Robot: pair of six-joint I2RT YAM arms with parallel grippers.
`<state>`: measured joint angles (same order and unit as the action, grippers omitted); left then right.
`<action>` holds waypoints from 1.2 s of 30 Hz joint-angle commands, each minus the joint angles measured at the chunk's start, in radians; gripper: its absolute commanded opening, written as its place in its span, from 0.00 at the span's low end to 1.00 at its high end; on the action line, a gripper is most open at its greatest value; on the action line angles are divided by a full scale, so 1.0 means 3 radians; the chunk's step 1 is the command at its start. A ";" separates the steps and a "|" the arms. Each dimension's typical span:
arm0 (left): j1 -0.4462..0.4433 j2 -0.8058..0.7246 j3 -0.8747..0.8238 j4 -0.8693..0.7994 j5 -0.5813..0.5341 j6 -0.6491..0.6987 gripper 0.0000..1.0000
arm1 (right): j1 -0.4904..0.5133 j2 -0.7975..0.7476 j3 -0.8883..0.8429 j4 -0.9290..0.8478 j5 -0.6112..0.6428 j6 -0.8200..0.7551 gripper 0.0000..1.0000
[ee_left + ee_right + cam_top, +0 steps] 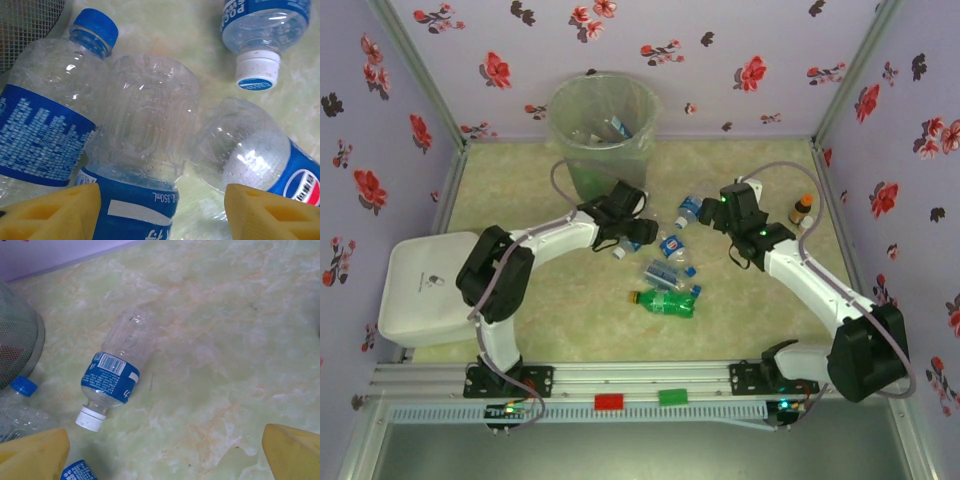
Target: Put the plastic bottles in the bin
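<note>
The bin [603,130] stands back left. The left gripper [161,192] straddles a clear blue-labelled bottle [142,125], jaws half open, gripping nothing yet. It should centre on the body, clear of the blue-capped bottle [50,125] touching it. The right gripper [165,432] hangs wide open, empty, over a white-capped bottle [117,372].

White links, black joints on left arm [552,238] and right arm [812,278]; grey cables [554,180]; yellow fingers [50,212]
</note>
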<state>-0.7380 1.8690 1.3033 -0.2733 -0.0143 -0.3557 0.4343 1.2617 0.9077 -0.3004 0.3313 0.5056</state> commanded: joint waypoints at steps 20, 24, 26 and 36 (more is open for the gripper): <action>-0.0031 0.0376 0.0180 -0.0367 -0.0216 0.0096 0.73 | -0.0027 0.0025 0.0017 0.0030 -0.0068 0.0049 1.00; -0.0035 0.0395 0.0186 -0.0366 -0.0217 0.0097 0.75 | -0.0031 -0.0001 0.0016 0.0025 -0.0051 0.0050 1.00; -0.0034 0.0407 0.0195 -0.0369 -0.0215 0.0097 0.76 | -0.0030 -0.0032 0.0019 0.0006 -0.0051 0.0053 1.00; -0.0035 0.0293 0.0134 -0.0263 -0.0201 0.0061 0.66 | -0.0030 -0.0148 -0.0042 0.0009 0.0093 0.0049 1.00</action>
<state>-0.7418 1.9778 1.3376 -0.3592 -0.0605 -0.3374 0.4316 1.2369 0.9077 -0.2897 0.3191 0.5068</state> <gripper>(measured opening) 0.675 0.996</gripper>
